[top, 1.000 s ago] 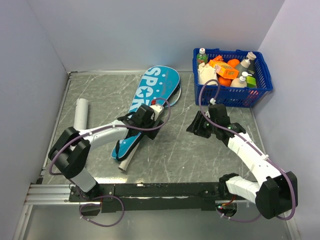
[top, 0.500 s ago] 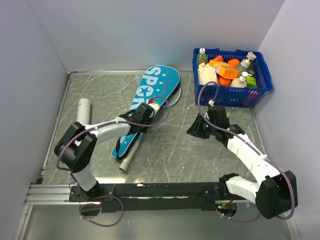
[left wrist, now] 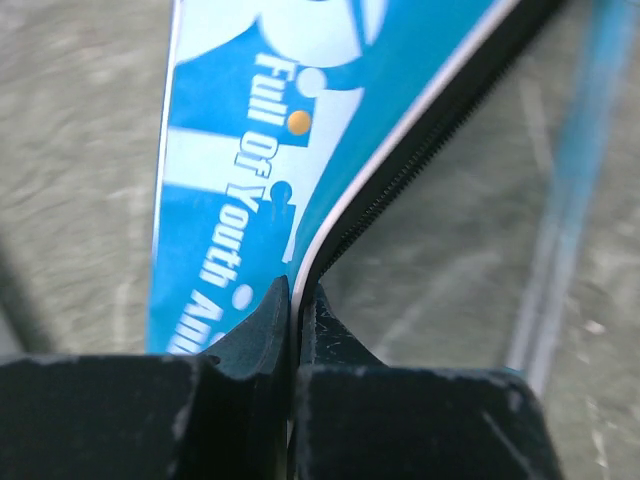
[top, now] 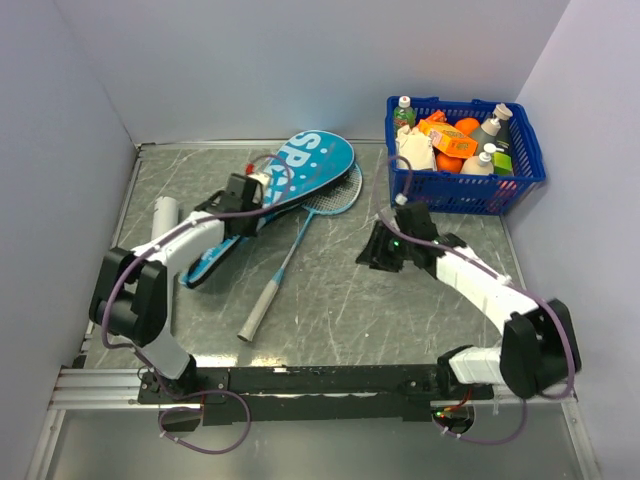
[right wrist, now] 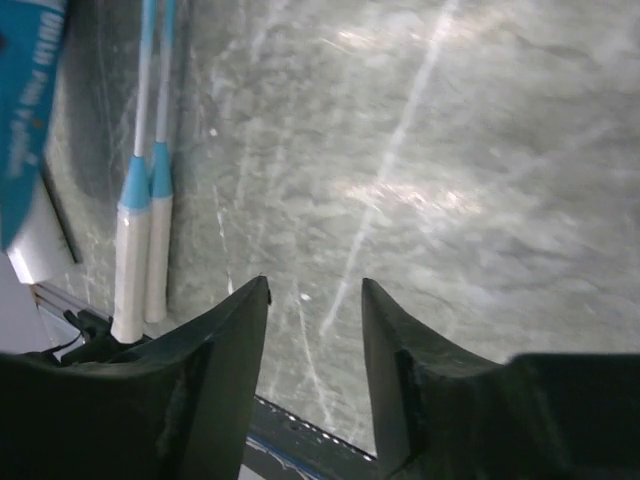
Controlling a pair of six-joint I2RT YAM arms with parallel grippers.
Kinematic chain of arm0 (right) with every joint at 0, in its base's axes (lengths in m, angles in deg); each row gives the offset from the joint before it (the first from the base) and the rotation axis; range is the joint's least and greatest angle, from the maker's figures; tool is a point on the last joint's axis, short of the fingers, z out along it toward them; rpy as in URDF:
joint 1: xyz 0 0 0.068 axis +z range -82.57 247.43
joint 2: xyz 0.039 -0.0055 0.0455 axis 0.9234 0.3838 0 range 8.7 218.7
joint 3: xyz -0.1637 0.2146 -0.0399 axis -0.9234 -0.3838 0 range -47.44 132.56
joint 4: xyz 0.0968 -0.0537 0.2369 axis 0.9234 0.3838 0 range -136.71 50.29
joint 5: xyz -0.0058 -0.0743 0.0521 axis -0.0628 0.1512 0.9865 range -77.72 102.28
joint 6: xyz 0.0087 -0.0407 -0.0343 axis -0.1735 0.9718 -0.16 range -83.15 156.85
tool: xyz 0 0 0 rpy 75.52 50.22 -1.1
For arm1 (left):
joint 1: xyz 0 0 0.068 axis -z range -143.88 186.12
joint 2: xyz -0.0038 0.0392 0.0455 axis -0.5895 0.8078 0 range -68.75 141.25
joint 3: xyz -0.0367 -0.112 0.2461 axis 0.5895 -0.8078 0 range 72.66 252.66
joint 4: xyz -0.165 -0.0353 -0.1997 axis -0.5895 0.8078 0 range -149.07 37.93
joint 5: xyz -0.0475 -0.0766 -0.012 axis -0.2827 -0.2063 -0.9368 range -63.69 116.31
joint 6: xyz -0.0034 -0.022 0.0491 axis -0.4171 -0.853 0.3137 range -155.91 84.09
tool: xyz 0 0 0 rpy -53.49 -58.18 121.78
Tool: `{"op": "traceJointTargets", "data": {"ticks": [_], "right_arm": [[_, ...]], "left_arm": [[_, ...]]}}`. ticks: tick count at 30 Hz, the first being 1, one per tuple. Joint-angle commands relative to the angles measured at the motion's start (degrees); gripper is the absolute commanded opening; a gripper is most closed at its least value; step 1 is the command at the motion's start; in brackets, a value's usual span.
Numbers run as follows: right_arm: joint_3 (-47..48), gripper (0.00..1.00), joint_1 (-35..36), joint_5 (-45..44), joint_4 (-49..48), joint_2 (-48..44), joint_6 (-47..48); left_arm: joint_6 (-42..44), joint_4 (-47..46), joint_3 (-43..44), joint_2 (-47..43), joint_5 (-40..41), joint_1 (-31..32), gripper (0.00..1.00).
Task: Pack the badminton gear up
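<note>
The blue racket bag [top: 310, 160] with white SPORT lettering lies slanted at the back left of the table. My left gripper [top: 243, 192] is shut on its zipper edge; in the left wrist view the fingers [left wrist: 295, 290] pinch the white piping of the bag [left wrist: 250, 150]. Two blue-and-white rackets [top: 285, 265] lie side by side just right of the bag, with their handles [right wrist: 140, 250] toward the near edge. A white tube [top: 163, 214] lies left of the bag. My right gripper [top: 380, 248] hovers open over bare table right of the rackets, its fingers [right wrist: 315, 290] holding nothing.
A blue mesh basket [top: 520, 175] full of bottles and packets stands at the back right corner. Grey walls close the table on the left, back and right. The black rail of the arm bases [top: 320, 380] runs along the near edge.
My left gripper shut on the bag's edge and pulled the bag left and back, uncovering the rackets. My right gripper shifted slightly left and toward the back.
</note>
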Motion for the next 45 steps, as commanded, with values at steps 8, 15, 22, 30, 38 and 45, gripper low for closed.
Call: {"op": "traceJointTargets", "data": {"ticks": [8, 15, 22, 30, 38, 45], "right_arm": [[27.2, 0.56, 12.2, -10.8, 1.6, 21.8, -1.1], [41.9, 0.57, 16.6, -16.3, 8.6, 36.9, -0.9], [51.1, 0.58, 18.7, -19.9, 13.8, 44.7, -1.8], [58.0, 0.59, 19.9, -23.2, 18.1, 52.0, -2.7], [66.7, 0.59, 21.3, -24.6, 23.2, 60.3, -3.4], [68.8, 0.57, 22.3, -25.1, 25.3, 63.3, -3.3]], "left_arm": [[-7.9, -3.8, 0.9, -2.7, -4.2, -11.4, 0.01], [-12.2, -5.8, 1.4, -0.1, -8.9, -17.0, 0.01], [-14.0, -6.9, 2.5, 2.2, -12.7, -20.6, 0.01], [-15.0, -9.1, 0.2, 1.0, -14.6, -20.6, 0.01], [-15.6, -9.6, 0.1, 0.1, -15.6, -20.7, 0.01], [-16.2, -9.6, 0.3, -0.6, -17.2, -20.6, 0.01]]}}
